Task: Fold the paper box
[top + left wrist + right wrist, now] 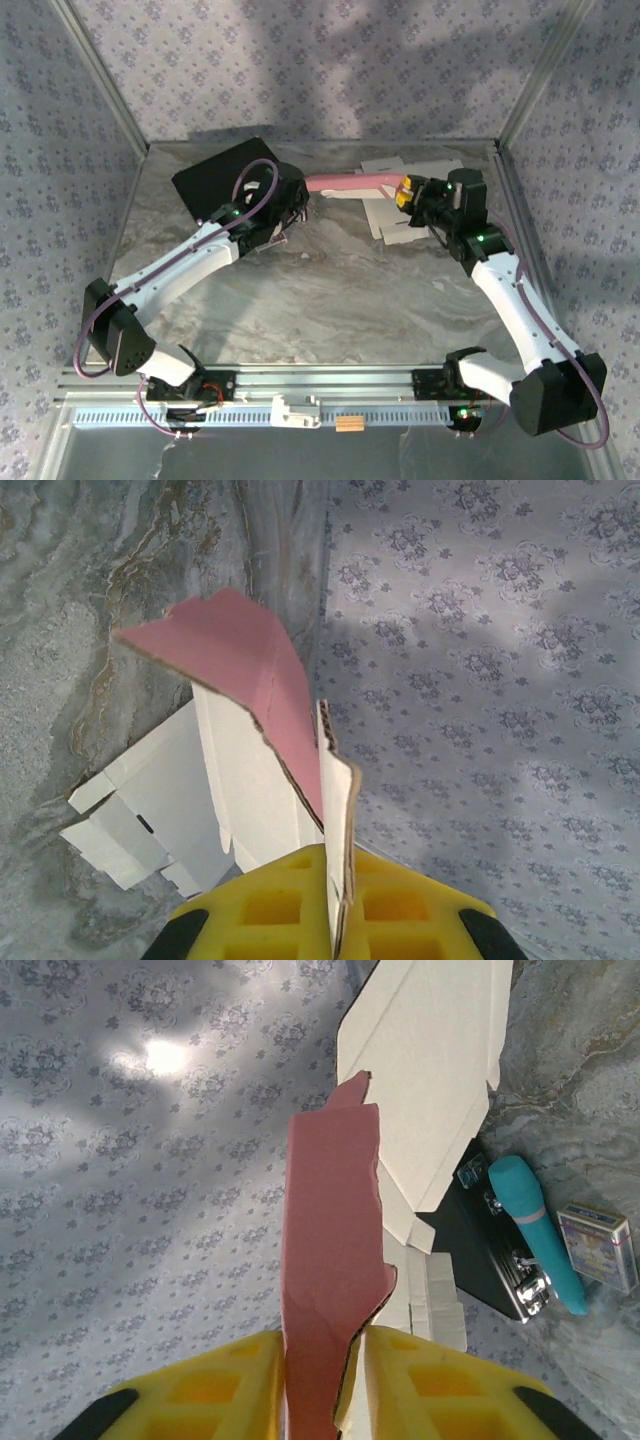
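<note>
Top external view: paper box (392, 215) is at the far side of the desk (330, 290), still a flat blank and nowhere near folded. Its white panels lie by the right gripper (405, 192), and a pink panel is stretched across to the left gripper (298, 200).

Left wrist: left gripper (335, 905) is clenched on a thin cardboard edge, with yellow fingers (270, 910) on both sides of it. Right wrist: right gripper (325, 1380) has the pink strip of the box (330, 1250) between its pads but isn't clamped on it yet.

Risks for you:
- Tear. You hold one sheet at only one end, and the pink edge looks ragged in both wrist views. Once both hold it, pull the grippers apart or twist them against each other and it will likely rip at a crease.
- Slip. The left bite is narrow and near the edge, so a quick swing could pull the card out of the pads.
- Wrong crease. The panel is bowed rather than bent on a score line, so pushing inward now may buckle it mid-panel.
- Collision. The black case (222, 172) sits just beside the left wrist, so a wide sweep could knock it.
</note>
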### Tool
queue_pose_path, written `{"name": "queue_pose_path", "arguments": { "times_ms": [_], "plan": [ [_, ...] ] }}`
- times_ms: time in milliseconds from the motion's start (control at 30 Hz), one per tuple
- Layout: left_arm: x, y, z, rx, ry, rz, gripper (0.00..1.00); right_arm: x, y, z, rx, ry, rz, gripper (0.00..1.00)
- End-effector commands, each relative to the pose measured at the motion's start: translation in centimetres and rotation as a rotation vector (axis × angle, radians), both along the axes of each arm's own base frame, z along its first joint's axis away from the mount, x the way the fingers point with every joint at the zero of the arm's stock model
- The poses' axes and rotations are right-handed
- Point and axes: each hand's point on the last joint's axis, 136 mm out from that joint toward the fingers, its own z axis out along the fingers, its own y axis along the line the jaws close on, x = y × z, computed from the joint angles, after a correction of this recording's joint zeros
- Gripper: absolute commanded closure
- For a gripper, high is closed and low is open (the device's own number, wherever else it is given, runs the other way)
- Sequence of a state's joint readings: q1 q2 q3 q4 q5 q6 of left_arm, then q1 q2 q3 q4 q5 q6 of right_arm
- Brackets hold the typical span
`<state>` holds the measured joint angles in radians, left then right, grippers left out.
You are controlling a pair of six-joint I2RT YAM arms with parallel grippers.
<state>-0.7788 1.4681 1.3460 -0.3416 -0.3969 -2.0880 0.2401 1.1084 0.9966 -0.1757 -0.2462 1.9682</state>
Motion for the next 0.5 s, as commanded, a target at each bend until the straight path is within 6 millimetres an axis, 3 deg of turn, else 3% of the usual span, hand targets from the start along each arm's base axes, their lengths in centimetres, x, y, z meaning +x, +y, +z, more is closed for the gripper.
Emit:
{"name": "queue_pose_path", "arguments": {
  "times_ms": [0,200,467],
  "plan": [
    [0.3,0.3,1.5,-0.168,0.026,0.092,1.0,-0.6,-0.7,0.8,-0.008,0.009,-0.028,0.68],
    [0.4,0.1,1.5,-0.175,0.025,0.09,1.0,-1.7,-0.1,-0.5,-0.004,0.044,-0.021,0.7],
    [0.5,0.0,1.4,-0.177,0.026,0.087,1.0,-1.6,0.5,-0.5,0.005,0.053,-0.004,0.77]
  ]
}}
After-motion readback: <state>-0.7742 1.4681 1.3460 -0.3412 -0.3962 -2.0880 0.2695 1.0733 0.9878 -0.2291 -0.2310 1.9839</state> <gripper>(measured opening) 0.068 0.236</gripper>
